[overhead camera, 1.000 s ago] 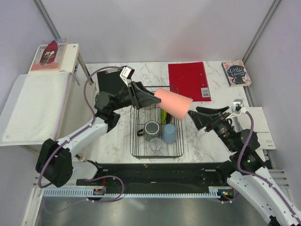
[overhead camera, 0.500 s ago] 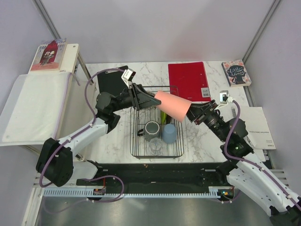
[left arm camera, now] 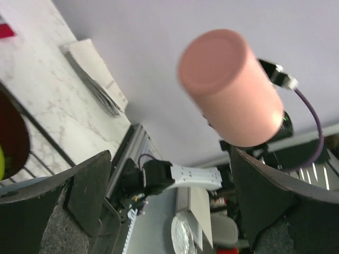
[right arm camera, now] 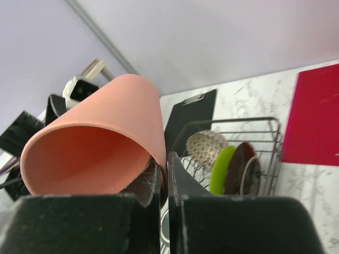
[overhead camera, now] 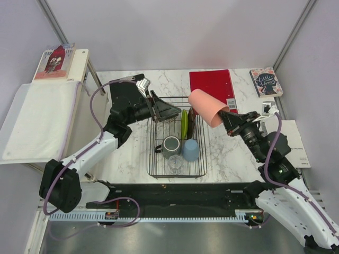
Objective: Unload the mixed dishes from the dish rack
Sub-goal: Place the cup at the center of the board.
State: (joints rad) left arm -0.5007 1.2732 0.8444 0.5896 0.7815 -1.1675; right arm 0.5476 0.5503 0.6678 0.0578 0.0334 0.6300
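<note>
The pink cup [overhead camera: 207, 107] hangs in the air above the rack's far right corner, tilted with its mouth toward my right gripper [overhead camera: 226, 117]. That gripper [right arm camera: 164, 174] is shut on the pink cup's [right arm camera: 106, 137] rim, one finger inside and one outside. My left gripper [overhead camera: 172, 112] stands open over the dish rack [overhead camera: 150, 159], apart from the cup; its wrist view shows the pink cup's [left arm camera: 230, 87] base beyond the open left gripper [left arm camera: 175, 201]. In the rack are a grey mug [overhead camera: 171, 146], blue cup [overhead camera: 190, 150], clear glass [overhead camera: 175, 165], lime-green plate [overhead camera: 184, 123], dark red plate [right arm camera: 241, 166] and mesh bowl [right arm camera: 205, 148].
A red clipboard [overhead camera: 213, 90] lies behind the rack on the right, a black clipboard [overhead camera: 124, 95] behind it on the left. A book [overhead camera: 266, 82] sits at the far right corner, papers [overhead camera: 294, 143] at the right edge. A towel-covered side table [overhead camera: 37, 119] stands left.
My right gripper closed on the cup's rim while my left gripper opened and let go. The cup moved right and back with the right arm; the left gripper sank a little.
</note>
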